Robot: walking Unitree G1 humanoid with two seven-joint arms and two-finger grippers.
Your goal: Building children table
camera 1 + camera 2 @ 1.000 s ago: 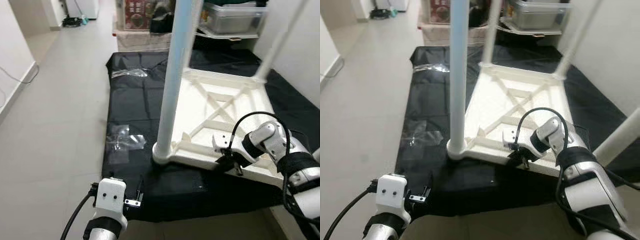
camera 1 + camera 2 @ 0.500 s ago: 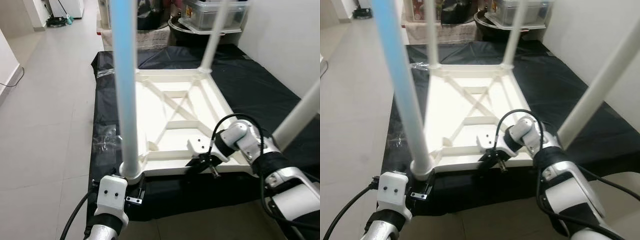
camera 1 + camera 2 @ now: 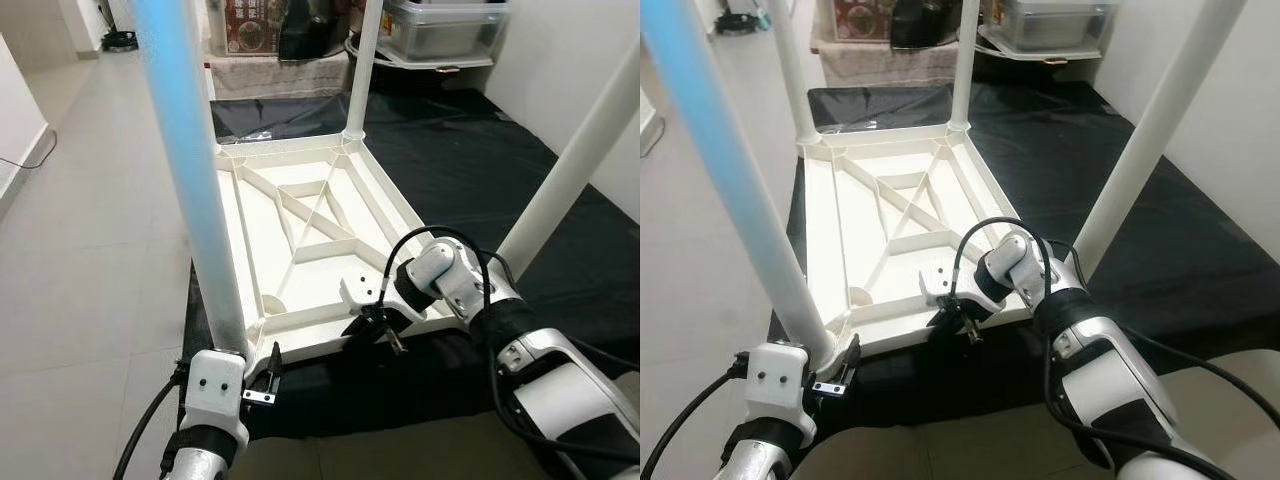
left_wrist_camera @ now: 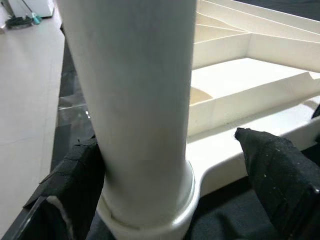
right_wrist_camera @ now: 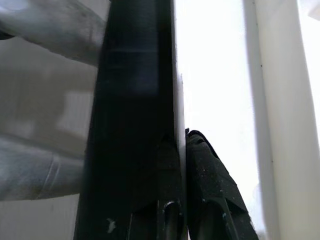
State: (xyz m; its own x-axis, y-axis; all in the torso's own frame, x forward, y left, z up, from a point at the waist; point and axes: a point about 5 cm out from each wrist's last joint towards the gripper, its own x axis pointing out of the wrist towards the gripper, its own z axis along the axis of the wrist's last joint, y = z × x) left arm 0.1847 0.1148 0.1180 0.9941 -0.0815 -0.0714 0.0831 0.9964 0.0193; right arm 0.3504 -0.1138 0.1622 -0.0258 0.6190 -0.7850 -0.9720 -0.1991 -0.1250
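The white plastic children's table (image 3: 300, 215) lies upside down on a black sheet (image 3: 470, 170), legs up; the left tool (image 4: 165, 190) stands spread around the nearest white round leg (image 4: 135, 100); the right tool (image 3: 378, 330) is pinched onto the table's near rim.

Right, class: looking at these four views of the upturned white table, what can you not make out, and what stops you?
- Tops of the table legs: cut off by the upper edge in both eye views.
- Right gripper fingertips: black against the black sheet in the eye views.
- Grip of the left gripper on the leg: its fingers flank the leg base, contact unclear.
- Bin contents: too small.
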